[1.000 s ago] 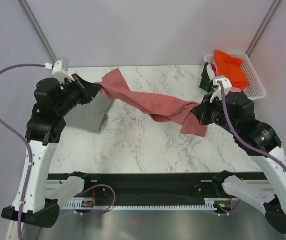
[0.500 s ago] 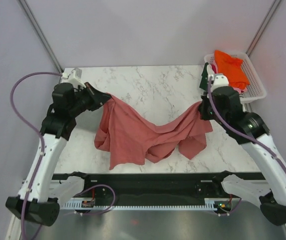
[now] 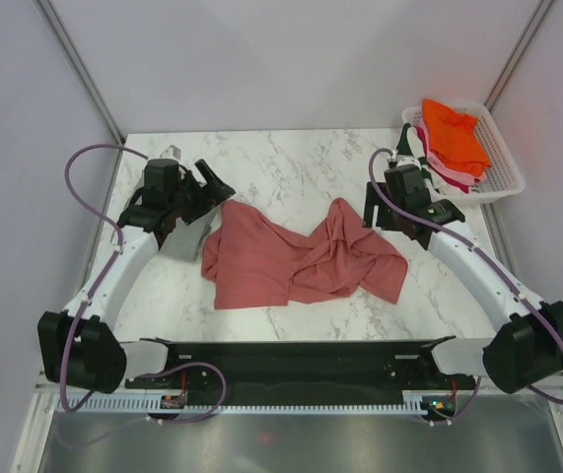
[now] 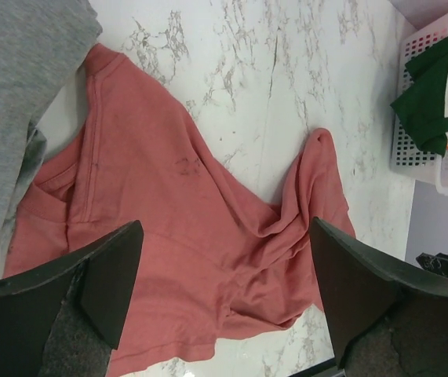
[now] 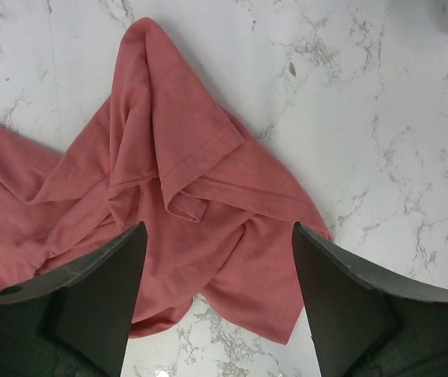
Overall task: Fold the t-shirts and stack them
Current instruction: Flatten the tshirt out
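The left pincer point(image 4: 225, 228) and right pincer point(image 5: 217, 236) now gape empty. The salmon-pink cotton t-shirt point(image 3: 296, 261) has dropped, crumpled, onto the marble worktop point(image 3: 291, 168). It likely needs flattening next.

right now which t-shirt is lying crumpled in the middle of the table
The salmon-pink t-shirt, crumpled mid-table. The grey t-shirt lies at the left edge; the orange t-shirt is in the basket.
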`<state>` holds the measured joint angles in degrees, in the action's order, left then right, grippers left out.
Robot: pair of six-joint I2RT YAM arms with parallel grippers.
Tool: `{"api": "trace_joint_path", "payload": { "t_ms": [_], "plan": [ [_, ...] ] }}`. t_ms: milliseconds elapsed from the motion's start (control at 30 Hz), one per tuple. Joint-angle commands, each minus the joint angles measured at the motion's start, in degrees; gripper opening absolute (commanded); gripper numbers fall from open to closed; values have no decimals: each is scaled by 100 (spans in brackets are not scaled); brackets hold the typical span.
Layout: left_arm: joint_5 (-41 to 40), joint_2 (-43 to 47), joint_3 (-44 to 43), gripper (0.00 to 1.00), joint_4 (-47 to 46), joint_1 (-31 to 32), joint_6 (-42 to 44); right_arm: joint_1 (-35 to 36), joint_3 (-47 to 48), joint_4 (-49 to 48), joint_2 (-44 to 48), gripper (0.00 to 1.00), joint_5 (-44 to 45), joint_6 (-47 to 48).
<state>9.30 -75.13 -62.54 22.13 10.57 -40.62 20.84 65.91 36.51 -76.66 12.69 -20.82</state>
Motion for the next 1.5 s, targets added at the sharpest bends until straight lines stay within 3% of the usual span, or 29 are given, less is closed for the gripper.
{"api": "trace_joint_path", "payload": {
  "t_ms": [0,67,267,467,567,700,1067,1467],
  "plan": [
    [-157,831,583,94,-183,-11,248,-89,-534,-451,668,82,182,-221],
    [35,1148,883,94,-183,-11,204,-115,-1008,-583,863,75,-115,-291],
    [362,1993,1859,88,142,-2,335,-115,-1853,-1154,1083,73,-934,-449],
    [283,2275,2676,75,581,-11,47,-115,-2056,-1357,1241,73,-970,-484],
    [371,2371,3089,61,669,33,-155,-115,-2082,-1392,1312,74,-996,-520],
    [-408,2740,3546,61,792,638,-613,-115,-2108,-1401,1347,74,-1014,-502],
    [-1219,2504,3960,60,811,806,-851,-115,-2205,-1656,1338,76,-1260,-546],
    [-1088,1941,4092,55,293,1325,-1035,-124,-2170,-1691,1426,77,-1260,-493]
  ]
}}
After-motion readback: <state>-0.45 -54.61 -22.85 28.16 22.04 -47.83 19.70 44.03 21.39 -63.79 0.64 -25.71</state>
